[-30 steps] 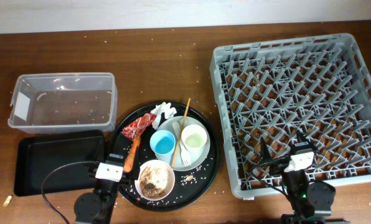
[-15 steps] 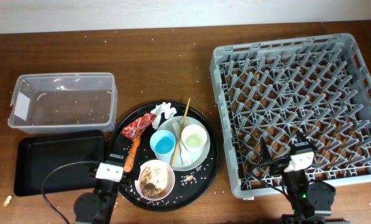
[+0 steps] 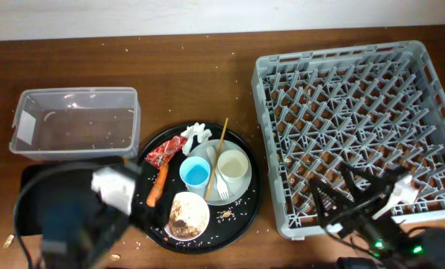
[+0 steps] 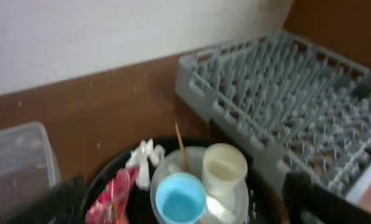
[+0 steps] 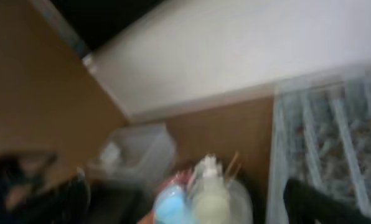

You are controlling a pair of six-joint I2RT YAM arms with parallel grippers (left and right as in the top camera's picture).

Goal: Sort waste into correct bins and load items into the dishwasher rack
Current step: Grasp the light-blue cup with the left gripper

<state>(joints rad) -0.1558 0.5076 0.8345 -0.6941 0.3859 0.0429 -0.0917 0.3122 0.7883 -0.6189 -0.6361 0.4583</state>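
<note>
High over the table, the left gripper spreads its dark fingers wide toward the light blue cup and pale white cup, which stand on the white plate with the white fork and thin wooden stick. Around them on the round black tray lie the red wrapper, white tissue, carrot stick and small white bowl of scraps, with the clear tub and black rectangular tray beyond. The right gripper, fingers likewise parted, hangs over the near edge of the grey dishwasher rack.
</note>
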